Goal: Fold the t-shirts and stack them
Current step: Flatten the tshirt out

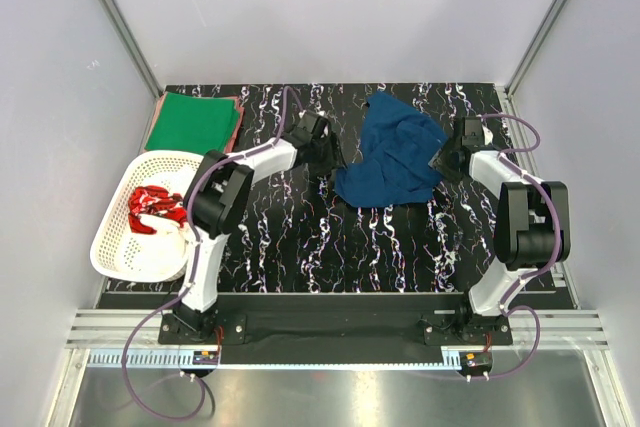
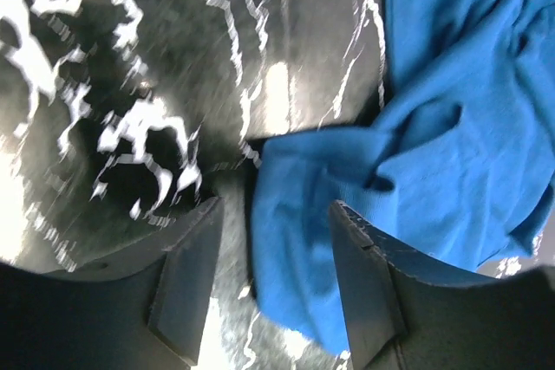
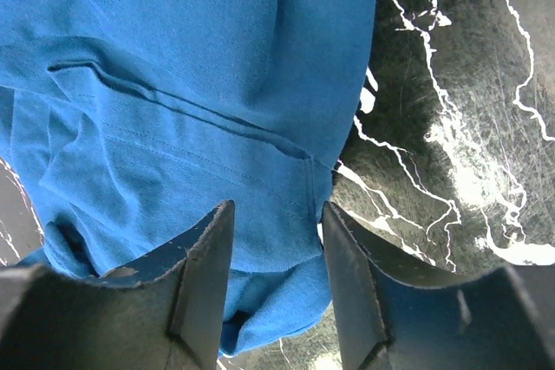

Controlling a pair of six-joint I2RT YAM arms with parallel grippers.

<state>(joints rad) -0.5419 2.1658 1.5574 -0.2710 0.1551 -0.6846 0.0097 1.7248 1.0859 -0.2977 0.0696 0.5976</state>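
Note:
A crumpled navy blue t-shirt [image 1: 392, 155] lies on the black marbled table at the back centre-right. My left gripper [image 1: 328, 159] is open at the shirt's left edge; in the left wrist view [image 2: 273, 240] a fold of blue cloth [image 2: 295, 257] lies between the fingers. My right gripper [image 1: 443, 162] is open at the shirt's right edge; in the right wrist view [image 3: 276, 249] a hem corner [image 3: 269, 240] lies between the fingers. A folded green t-shirt [image 1: 193, 120] sits on a reddish-pink one [image 1: 238, 107] at the back left. A red t-shirt with white print [image 1: 155, 209] lies in the basket.
A white lattice basket [image 1: 120, 247] stands at the table's left edge, beside the left arm. The table [image 1: 330, 247] is black with white veins. Grey walls enclose the back and sides.

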